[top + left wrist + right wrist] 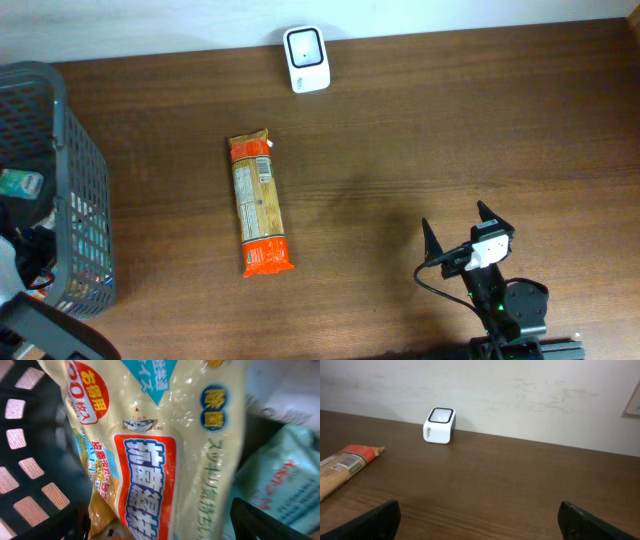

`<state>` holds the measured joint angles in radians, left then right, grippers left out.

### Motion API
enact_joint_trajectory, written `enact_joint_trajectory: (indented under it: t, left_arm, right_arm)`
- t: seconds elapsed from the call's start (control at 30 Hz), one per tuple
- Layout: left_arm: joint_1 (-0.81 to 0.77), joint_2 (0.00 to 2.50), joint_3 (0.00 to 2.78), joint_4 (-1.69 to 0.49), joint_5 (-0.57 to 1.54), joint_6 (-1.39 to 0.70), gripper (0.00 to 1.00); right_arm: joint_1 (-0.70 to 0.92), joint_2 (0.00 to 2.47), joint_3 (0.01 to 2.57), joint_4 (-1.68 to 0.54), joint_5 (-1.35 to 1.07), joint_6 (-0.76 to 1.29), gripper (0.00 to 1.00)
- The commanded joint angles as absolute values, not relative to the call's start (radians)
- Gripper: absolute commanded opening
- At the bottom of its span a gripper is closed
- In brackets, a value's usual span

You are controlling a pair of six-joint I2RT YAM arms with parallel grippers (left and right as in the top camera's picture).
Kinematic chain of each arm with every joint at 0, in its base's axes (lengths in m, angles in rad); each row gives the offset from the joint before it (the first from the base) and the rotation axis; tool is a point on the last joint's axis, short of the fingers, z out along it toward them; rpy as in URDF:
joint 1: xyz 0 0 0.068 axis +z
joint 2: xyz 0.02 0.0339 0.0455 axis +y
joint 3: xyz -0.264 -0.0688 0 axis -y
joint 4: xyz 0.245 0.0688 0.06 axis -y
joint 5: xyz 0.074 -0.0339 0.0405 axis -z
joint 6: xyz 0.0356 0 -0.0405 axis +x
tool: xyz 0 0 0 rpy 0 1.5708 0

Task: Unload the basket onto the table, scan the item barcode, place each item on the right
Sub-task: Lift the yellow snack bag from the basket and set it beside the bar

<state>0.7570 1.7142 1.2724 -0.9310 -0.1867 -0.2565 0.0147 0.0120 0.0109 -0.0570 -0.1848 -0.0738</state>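
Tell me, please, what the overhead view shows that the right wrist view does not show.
Only the overhead view shows the grey basket at the left of the picture, the packet in its full length with both orange ends, and the right gripper from above, open. Only the right wrist view shows scuff marks on the pale wall and the side face of the white scanner. Both show the scanner, the packet lying flat, and the brown table.
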Motion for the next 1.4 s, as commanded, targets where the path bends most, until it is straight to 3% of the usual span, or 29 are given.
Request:
enact_joint_trajectory:
  t: [0.0, 0.03, 0.07, 0.1, 0.2, 0.37, 0.47, 0.57, 0.63, 0.77, 0.9, 1.03, 1.07, 1.13, 1.2, 1.33, 1.37]
  left_arm:
    - [0.769, 1.798, 1.244, -0.917, -0.184, -0.213, 0.56]
    - [0.769, 1.811, 1.244, -0.916, -0.189, -0.214, 0.27]
    - [0.769, 1.811, 1.245, -0.917, -0.205, -0.214, 0.06]
    - [0.769, 1.806, 1.249, -0.917, -0.206, -0.214, 0.00]
    - [0.767, 1.795, 1.360, -1.010, -0.205, -0.214, 0.00]
    - [0.764, 1.657, 1.906, -1.156, -0.182, -0.207, 0.00]
    - [0.625, 1.546, 2.204, -1.154, -0.018, -0.207, 0.00]
    - [0.306, 1.512, 2.204, -1.208, 0.023, -0.207, 0.00]
    - [0.014, 1.577, 2.152, -1.262, 0.023, -0.208, 0.00]
    - [-0.308, 1.758, 1.880, -1.191, 0.023, -0.366, 0.00]
    - [-0.462, 1.925, 1.669, -1.003, 0.023, -0.456, 0.00]
    - [-0.565, 2.072, 1.657, -0.987, 0.023, -0.456, 0.00]
    - [-0.588, 2.091, 1.657, -0.984, 0.023, -0.456, 0.02]
    - [-0.593, 2.099, 1.657, -0.984, 0.023, -0.455, 0.57]
    - [-0.577, 2.088, 1.694, -1.005, 0.022, -0.422, 0.65]
    - [-0.421, 1.935, 2.152, -1.265, -0.034, -0.284, 0.82]
    - [-0.367, 1.902, 2.253, -1.318, -0.045, -0.266, 0.82]
  right_arm:
    - [0.021, 0.006, 0.006, -0.064, -0.191, -0.064, 0.99]
    - [0.021, 0.006, 0.006, -0.064, -0.191, -0.064, 0.99]
    - [0.021, 0.006, 0.006, -0.064, -0.191, -0.064, 0.99]
    - [0.021, 0.006, 0.006, -0.064, -0.191, -0.064, 0.99]
    - [0.021, 0.006, 0.006, -0.064, -0.191, -0.064, 0.99]
    - [0.021, 0.006, 0.006, -0.064, -0.191, -0.064, 0.99]
    - [0.021, 0.006, 0.006, -0.064, -0.191, -0.064, 0.99]
    - [0.021, 0.006, 0.006, -0.064, -0.191, -0.063, 0.99]
    - [0.021, 0.006, 0.006, -0.064, -0.191, -0.063, 0.98]
    - [0.021, 0.006, 0.006, -0.064, -0.191, -0.064, 0.99]
    - [0.021, 0.006, 0.006, -0.064, -0.191, -0.063, 0.99]
    - [0.021, 0.006, 0.006, -0.064, -0.191, -0.063, 0.99]
    - [0.021, 0.006, 0.006, -0.064, -0.191, -0.063, 0.99]
    - [0.021, 0.006, 0.006, -0.064, -0.191, -0.064, 0.99]
    - [0.021, 0.006, 0.006, -0.064, -0.191, -0.064, 0.99]
    - [0.021, 0.006, 0.006, -0.064, -0.191, -0.063, 0.99]
    - [0.021, 0.006, 0.006, -0.064, -0.191, -0.064, 0.98]
